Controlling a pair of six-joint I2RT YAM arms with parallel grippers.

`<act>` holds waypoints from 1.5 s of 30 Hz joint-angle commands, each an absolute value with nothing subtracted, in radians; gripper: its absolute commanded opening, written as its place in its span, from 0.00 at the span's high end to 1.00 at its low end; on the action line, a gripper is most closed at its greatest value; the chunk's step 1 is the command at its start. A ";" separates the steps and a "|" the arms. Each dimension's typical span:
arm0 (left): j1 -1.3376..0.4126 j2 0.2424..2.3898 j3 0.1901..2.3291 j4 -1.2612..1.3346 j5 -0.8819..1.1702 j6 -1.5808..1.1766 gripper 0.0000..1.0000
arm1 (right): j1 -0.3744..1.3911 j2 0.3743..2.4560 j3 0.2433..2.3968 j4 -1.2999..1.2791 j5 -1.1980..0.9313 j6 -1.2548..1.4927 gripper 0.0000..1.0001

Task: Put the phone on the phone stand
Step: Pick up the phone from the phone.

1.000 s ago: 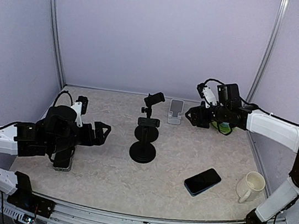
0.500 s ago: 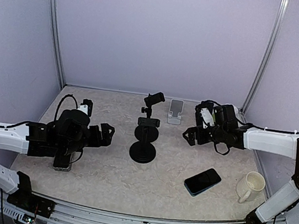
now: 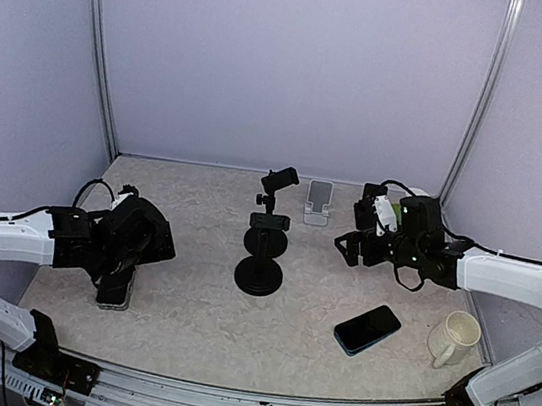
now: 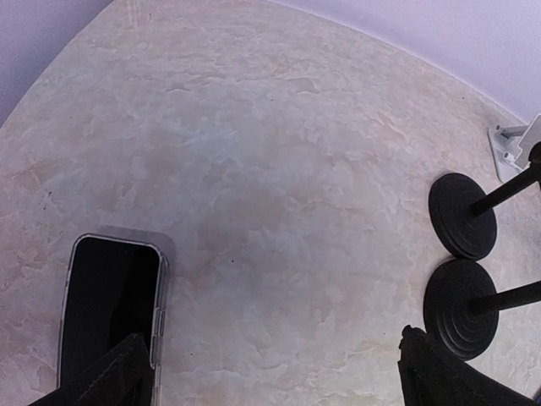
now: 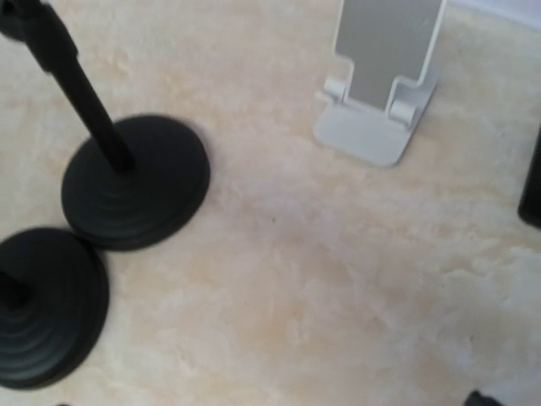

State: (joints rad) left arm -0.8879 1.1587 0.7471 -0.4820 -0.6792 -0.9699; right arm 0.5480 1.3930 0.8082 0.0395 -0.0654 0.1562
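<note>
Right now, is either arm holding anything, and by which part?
Nothing is held. The left gripper, jaws open, hovers over the black phone in a clear case; the right gripper is open and empty too.

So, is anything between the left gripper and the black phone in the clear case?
Nothing visible. The left gripper hangs open just above the black phone in the clear case, with only beige marbled table showing between.

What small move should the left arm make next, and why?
Probably shift the left gripper sideways to centre it over the phone: the phone lies flat beneath one finger, not between the open jaws.
</note>
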 commanded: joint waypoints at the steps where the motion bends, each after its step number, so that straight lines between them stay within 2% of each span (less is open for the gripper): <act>1: -0.858 1.163 0.732 -0.555 -0.655 -1.015 0.01 | 0.555 1.365 0.793 0.093 -0.035 0.181 0.00; 15: -0.796 1.148 0.654 -0.580 -0.643 -1.023 0.01 | 0.555 1.345 0.738 0.137 -0.030 0.200 0.00; 23: -0.681 1.184 0.627 -0.600 -0.616 -1.000 0.01 | 0.555 1.377 0.738 0.161 -0.066 0.216 0.00; 33: -0.552 1.241 0.559 -0.435 -0.500 -0.902 0.01 | 0.555 1.354 0.711 0.180 -0.083 0.218 0.00; 45: -0.528 1.349 0.550 -0.359 -0.489 -0.835 0.01 | 0.555 1.350 0.703 0.186 -0.107 0.224 0.00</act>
